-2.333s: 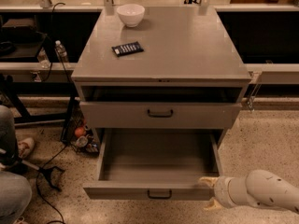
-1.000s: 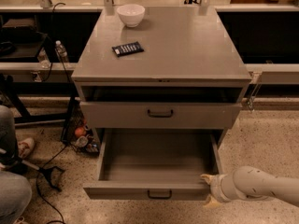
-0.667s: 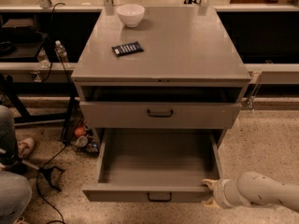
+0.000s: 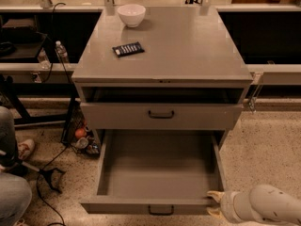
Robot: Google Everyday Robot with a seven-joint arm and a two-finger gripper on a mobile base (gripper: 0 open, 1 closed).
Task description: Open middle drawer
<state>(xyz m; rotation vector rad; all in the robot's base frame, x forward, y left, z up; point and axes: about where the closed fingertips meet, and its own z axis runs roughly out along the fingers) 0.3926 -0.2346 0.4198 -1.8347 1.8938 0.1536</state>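
The middle drawer (image 4: pixel 160 171) is a wide shallow grey tray. It stands pulled far out of the grey cabinet (image 4: pixel 162 46) and is empty inside. Its front (image 4: pixel 141 206) carries a small dark bail handle (image 4: pixel 161 210). My gripper (image 4: pixel 214 204) sits at the right end of that front, with the white forearm (image 4: pixel 268 206) coming in from the lower right. Above it a grey drawer front (image 4: pixel 161 117) with a dark handle (image 4: pixel 161 113) stands slightly out, with a dark gap over it. The bottom drawer is hidden under the pulled-out tray.
A white bowl (image 4: pixel 131 14) and a dark remote-like object (image 4: pixel 128 49) lie on the cabinet top. A person's legs and shoe (image 4: pixel 14 173), cables (image 4: pixel 47 173) and a water bottle (image 4: pixel 61 52) are on the left. Speckled floor (image 4: pixel 263 149) lies to the right.
The middle drawer has slid further out toward the camera. My gripper has moved the same way, staying at the right end of the drawer's front.
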